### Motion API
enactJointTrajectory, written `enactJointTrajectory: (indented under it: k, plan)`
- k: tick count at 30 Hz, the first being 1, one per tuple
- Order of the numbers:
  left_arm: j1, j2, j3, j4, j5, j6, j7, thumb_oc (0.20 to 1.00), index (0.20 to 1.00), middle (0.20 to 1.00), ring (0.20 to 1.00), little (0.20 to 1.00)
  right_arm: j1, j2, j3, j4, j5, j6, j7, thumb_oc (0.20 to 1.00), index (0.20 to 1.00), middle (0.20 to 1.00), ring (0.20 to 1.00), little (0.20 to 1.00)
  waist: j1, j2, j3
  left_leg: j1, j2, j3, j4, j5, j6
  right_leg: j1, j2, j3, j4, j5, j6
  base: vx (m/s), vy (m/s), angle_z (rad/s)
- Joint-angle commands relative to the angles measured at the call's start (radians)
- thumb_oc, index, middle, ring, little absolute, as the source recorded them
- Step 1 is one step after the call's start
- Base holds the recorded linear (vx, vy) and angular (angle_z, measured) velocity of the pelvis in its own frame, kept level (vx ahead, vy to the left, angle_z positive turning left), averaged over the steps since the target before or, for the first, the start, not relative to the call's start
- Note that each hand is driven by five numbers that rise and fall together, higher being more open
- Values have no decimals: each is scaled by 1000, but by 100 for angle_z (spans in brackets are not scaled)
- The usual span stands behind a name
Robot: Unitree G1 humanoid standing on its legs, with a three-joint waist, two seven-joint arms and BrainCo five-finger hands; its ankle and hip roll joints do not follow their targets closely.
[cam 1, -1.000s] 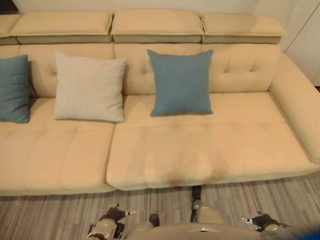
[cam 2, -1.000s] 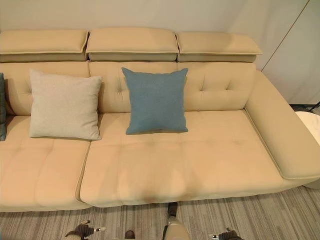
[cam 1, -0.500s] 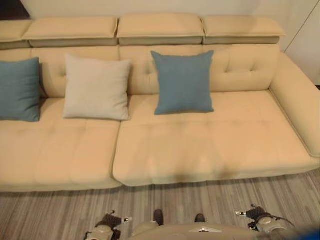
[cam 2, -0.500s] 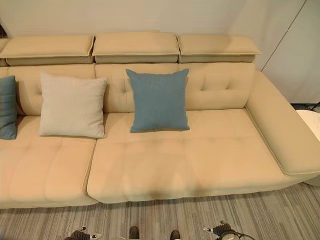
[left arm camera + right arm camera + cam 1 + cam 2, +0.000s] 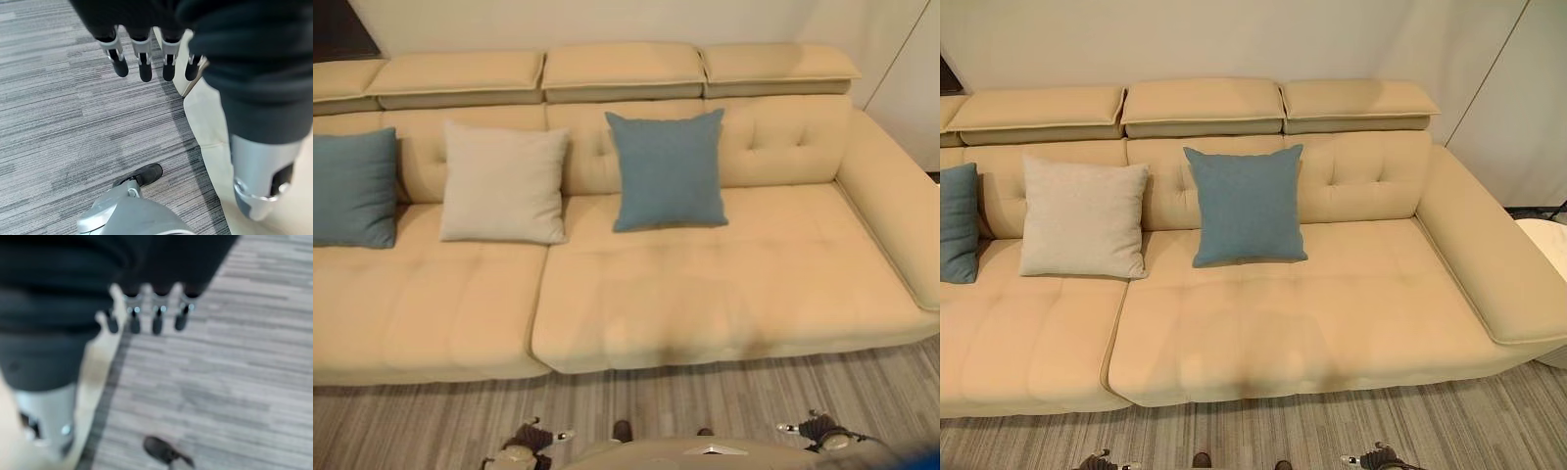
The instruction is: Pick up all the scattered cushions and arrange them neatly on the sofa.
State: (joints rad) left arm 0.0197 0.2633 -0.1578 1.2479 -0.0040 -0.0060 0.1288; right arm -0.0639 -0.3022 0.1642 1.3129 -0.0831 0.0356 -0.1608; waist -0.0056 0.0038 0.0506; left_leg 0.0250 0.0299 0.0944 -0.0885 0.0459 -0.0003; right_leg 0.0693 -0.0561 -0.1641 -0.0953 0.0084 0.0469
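Three cushions stand upright against the backrest of the beige sofa [image 5: 724,294]: a blue cushion [image 5: 352,188] at the far left, a pale grey cushion [image 5: 502,184] beside it, and another blue cushion [image 5: 668,168] near the middle. My left hand [image 5: 145,61] hangs low over the carpet in front of the sofa, fingers straight, holding nothing. My right hand [image 5: 156,318] hangs the same way on the other side, open and empty. Both hands sit at the lower edge of the eye views, left hand [image 5: 530,438] and right hand [image 5: 818,429].
Grey striped carpet [image 5: 431,421] runs along the sofa's front. The sofa's right armrest [image 5: 896,206] angles forward. A white rounded object [image 5: 1547,240] sits beyond the armrest at the right edge. The right end of the seat is bare.
The whole picture has shifted, so the camera has moved; more of the far-left blue cushion shows now. The cushions keep their places, and both hands stay low and empty.
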Motion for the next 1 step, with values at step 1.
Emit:
enactJointTrajectory:
  k: [1]
  plan:
    - [-47, 9, -6, 40, 41, -4, -4, 1000, 1000, 1000, 1000, 1000, -29, -26, 37, 33, -8, -5, -14, 1000, 1000, 1000, 1000, 1000, 9, -52, 0, 20, -31, -63, 4, -103, -23, -18, -25, 16, 18, -28, 59, 7, -3, 8]
